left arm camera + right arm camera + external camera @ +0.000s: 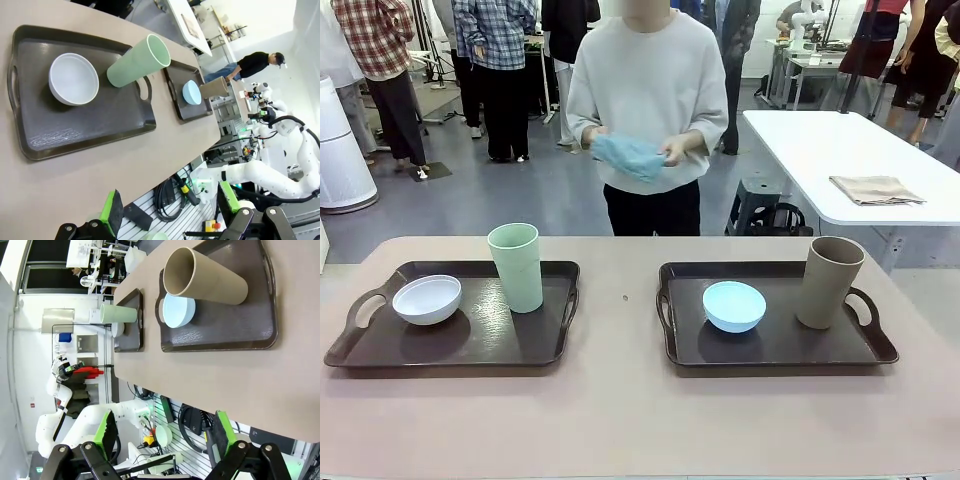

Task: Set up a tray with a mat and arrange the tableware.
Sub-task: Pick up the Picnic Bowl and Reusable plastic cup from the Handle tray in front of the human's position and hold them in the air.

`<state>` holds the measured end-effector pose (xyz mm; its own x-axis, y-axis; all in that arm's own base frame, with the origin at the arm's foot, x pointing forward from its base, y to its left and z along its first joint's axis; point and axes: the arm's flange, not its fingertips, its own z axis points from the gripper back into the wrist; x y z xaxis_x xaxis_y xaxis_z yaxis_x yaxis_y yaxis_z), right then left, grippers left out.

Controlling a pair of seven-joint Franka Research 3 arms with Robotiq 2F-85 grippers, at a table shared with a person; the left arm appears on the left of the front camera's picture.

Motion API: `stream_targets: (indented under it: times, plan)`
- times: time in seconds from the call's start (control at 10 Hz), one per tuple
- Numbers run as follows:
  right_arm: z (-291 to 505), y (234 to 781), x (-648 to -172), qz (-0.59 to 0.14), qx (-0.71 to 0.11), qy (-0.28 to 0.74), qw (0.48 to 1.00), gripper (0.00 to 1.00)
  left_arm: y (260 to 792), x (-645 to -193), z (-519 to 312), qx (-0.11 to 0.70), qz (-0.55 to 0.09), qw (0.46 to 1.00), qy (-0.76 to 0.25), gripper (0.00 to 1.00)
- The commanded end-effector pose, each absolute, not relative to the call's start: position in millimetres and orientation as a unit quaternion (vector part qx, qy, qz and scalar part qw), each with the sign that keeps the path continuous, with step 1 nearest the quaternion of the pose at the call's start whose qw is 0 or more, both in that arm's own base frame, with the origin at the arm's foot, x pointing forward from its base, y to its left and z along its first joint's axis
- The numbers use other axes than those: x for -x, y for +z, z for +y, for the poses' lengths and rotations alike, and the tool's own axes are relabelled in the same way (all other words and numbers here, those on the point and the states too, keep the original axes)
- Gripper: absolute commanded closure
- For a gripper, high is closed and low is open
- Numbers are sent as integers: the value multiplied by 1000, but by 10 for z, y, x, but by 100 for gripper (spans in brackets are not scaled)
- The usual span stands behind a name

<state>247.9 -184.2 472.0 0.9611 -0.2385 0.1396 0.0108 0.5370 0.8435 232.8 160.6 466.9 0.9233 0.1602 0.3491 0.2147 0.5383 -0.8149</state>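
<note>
Two dark brown trays lie on the table. The left tray point(490, 335) holds a white bowl point(428, 298) and an upright pale green cup point(516, 266). On the right tray point(790, 345) are a light blue bowl point(734, 305) and a tan-brown cup point(830, 281). At the far side a person holds a crumpled blue mat point(630, 155) in both hands. My left gripper point(169, 207) is open and empty, off the table's near edge, looking at the white bowl point(74, 79) and green cup point(137, 61). My right gripper point(165, 432) is also open and empty, facing the tan cup point(205, 276) and blue bowl point(178, 311).
The beige table point(620, 400) has bare room in front of both trays and a gap between them. A folded tan cloth point(876, 189) lies on a white table at the back right. Other people stand farther off.
</note>
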Motion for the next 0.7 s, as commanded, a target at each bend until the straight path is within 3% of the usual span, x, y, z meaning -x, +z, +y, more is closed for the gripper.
stream_targets:
  times: [0.0, 0.6]
  plan:
    - [-1843, 4725, -2500, -126, -487, -67, 862, 0, 4673, -2335, 1625, 487, -205, 848, -24, 0]
    - [-1843, 4725, -2500, -126, -487, -67, 862, 0, 4673, -2335, 1625, 487, -205, 848, -24, 0]
